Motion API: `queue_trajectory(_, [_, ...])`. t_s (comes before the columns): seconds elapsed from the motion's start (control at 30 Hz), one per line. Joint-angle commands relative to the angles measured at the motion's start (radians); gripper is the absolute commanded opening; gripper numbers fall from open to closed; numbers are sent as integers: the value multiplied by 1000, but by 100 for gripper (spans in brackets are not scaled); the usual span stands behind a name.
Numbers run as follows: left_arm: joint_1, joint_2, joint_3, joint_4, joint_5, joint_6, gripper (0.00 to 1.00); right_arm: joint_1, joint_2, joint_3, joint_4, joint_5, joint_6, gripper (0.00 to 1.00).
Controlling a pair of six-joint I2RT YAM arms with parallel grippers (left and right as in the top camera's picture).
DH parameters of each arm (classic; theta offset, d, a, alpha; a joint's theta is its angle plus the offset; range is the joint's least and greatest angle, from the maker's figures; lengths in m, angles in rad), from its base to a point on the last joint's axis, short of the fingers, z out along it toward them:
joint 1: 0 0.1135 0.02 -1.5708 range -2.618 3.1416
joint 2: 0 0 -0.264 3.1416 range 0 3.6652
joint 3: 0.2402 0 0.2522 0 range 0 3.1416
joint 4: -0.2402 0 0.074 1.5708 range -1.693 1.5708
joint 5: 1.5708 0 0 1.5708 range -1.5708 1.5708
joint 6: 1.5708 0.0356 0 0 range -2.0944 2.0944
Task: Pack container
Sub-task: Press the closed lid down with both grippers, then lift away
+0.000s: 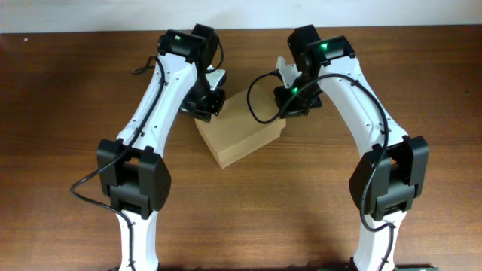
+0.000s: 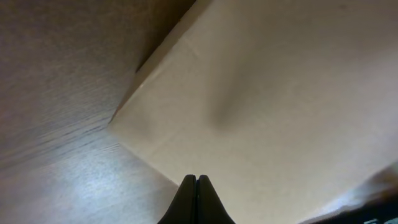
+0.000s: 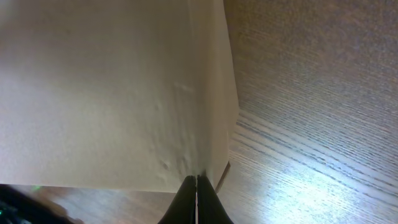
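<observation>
Though both arms lean over it in the overhead view, the box shows most of its top. Part of its far-left edge is hidden under the left gripper.

Position: middle of the tabletop, between the two arms.

Orientation: turned on the diagonal, with one corner pointing near. The long axis runs near-left to far-right. The lid lies flat and shut, and the side walls show along both near edges.

Left tool: fingers pressed together with nothing between them, tips at an edge of the box top. Whether they touch the cardboard cannot be told.

Right tool: fingers likewise together and empty, tips at a box corner beside its side wall. Contact is again unclear.

Both wrist views crop the box heavily, leaving plain tan cardboard and wood grain, blurred at close range.
</observation>
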Motion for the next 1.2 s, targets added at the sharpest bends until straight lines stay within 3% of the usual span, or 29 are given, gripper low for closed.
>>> queue_trajectory(0.0, [-3,-32,-50,21,34,-2,2,2,-18,-31,13,4,11,4])
queue_trajectory(0.33, [-37,-32,-117,106,40,-3,2,2,-18,-128,78,4,15,4])
queue_trajectory(0.7, [-13,-58,-87,116,-18,-10,2,-26,-62,-43,96,1,10,4])
queue_trajectory(1.17, [83,-107,-42,-23,-91,-45,2,-145,-91,16,47,13,10,4])
